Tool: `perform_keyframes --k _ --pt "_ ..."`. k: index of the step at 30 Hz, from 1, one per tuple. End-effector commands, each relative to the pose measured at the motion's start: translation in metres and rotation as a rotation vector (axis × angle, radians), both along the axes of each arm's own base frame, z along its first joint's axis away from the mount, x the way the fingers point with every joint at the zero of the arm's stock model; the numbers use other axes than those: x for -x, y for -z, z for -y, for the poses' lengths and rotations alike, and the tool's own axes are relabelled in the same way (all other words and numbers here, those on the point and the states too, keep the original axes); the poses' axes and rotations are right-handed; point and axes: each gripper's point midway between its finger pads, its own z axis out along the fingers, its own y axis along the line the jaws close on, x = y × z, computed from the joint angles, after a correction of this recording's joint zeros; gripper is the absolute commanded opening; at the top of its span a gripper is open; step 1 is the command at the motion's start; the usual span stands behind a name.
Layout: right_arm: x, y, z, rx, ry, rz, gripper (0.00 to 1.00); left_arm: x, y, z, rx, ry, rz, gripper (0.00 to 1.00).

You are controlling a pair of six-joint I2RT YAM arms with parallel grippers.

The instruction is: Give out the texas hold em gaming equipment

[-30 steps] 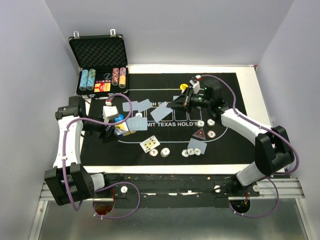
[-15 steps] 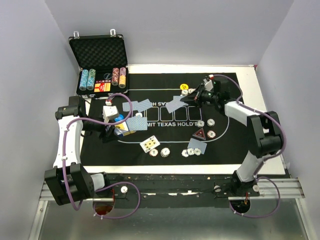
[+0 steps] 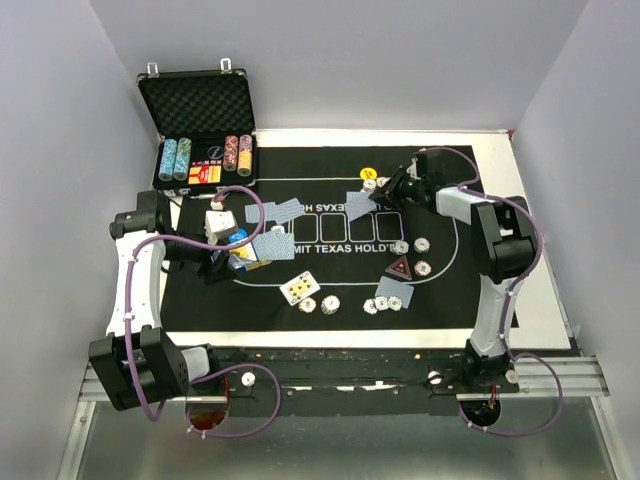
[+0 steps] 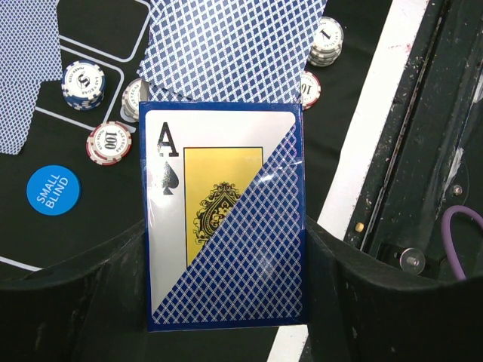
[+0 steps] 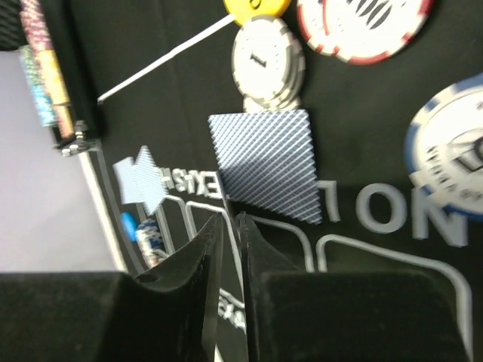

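My left gripper (image 4: 226, 302) is clamped on the deck (image 4: 223, 219), ace of spades and a diagonal blue back pattern printed on its box. My right gripper (image 5: 229, 226), at 1 o'clock on the mat (image 3: 200, 300), has its jaws nearly together with a card edge-on between them. Its tips sit just off the corner of a face-down card (image 5: 264, 162), with a chip stack (image 5: 268, 64) at the card's 12 o'clock. Backing away low could drag the card or nudge the chips. I cannot tell whether the tips touch the face-down card. The yellow button (image 5: 256, 6) is cut off at the frame's top.
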Motion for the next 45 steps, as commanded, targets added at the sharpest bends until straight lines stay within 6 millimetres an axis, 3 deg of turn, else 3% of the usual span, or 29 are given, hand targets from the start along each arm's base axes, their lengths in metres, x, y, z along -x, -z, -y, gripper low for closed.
perform_keyframes --k 1,3,5,8,11,13,17,21,26,33,38,45 --pt "-0.004 0.026 0.019 0.186 0.062 -0.041 0.36 0.050 -0.019 0.019 0.108 0.003 -0.220 0.12" --pt "-0.002 0.027 0.025 0.253 0.082 -0.047 0.54 0.051 -0.018 0.019 0.106 0.003 -0.220 0.12" --pt "-0.001 0.019 0.033 0.299 0.105 -0.030 0.64 0.051 -0.017 0.019 0.105 0.002 -0.222 0.12" --pt "0.002 -0.009 0.038 0.336 0.127 0.029 0.68 0.052 -0.017 0.019 0.102 0.002 -0.221 0.12" --pt "0.013 -0.047 0.026 0.323 0.101 0.107 0.72 0.052 -0.018 0.020 0.106 0.004 -0.219 0.12" --pt "0.031 -0.080 -0.002 0.238 0.032 0.163 0.77 0.052 -0.018 0.020 0.108 0.004 -0.218 0.12" --pt "0.092 -0.136 -0.077 0.012 -0.181 0.232 0.94 0.053 -0.017 0.020 0.106 0.004 -0.217 0.12" --pt "0.157 -0.161 -0.140 -0.092 -0.359 0.285 1.00 0.053 -0.017 0.020 0.112 0.005 -0.225 0.12" --pt "0.200 -0.161 -0.182 -0.155 -0.476 0.257 1.00 0.051 -0.018 0.020 0.115 0.003 -0.223 0.12" --pt "0.230 -0.139 -0.211 -0.160 -0.559 0.182 1.00 0.051 -0.019 0.020 0.113 0.002 -0.220 0.12" --pt "0.241 -0.127 -0.221 -0.189 -0.561 0.134 0.99 0.051 -0.018 0.020 0.117 0.002 -0.225 0.12" --pt "0.243 -0.120 -0.228 -0.197 -0.552 0.098 0.80 0.051 -0.018 0.020 0.114 0.004 -0.220 0.12"
